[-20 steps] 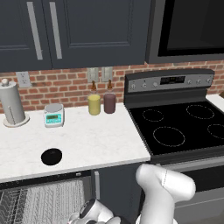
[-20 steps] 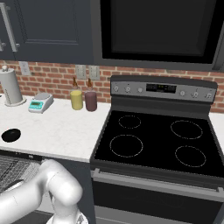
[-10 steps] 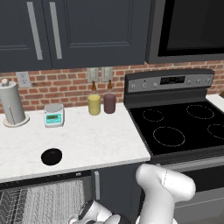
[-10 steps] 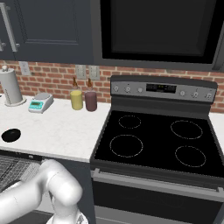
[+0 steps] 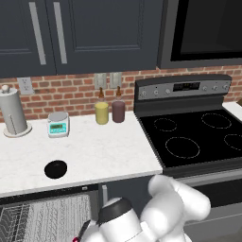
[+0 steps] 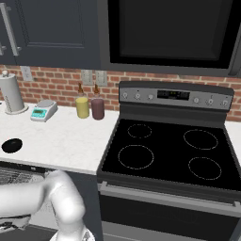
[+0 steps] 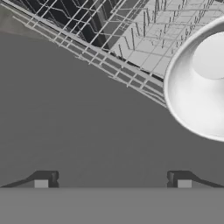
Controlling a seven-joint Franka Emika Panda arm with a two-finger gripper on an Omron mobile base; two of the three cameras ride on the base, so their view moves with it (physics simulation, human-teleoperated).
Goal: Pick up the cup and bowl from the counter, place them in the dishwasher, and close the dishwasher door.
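Gripper (image 7: 112,183) spread wide, holding nothing – cup (image 7: 199,81) sits upright in dishwasher (image 7: 144,30) rack, prob. just let go; bowl (image 5: 56,168) on counter (image 5: 104,151), presumably next to fetch.

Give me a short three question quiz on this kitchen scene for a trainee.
1. True or false: the bowl sits on the counter.
2. The cup is at: A) the stove, B) the dishwasher rack, C) beside the scale.
3. Fill in: the end effector is ____.

Key: 1 true; 2 B; 3 open.
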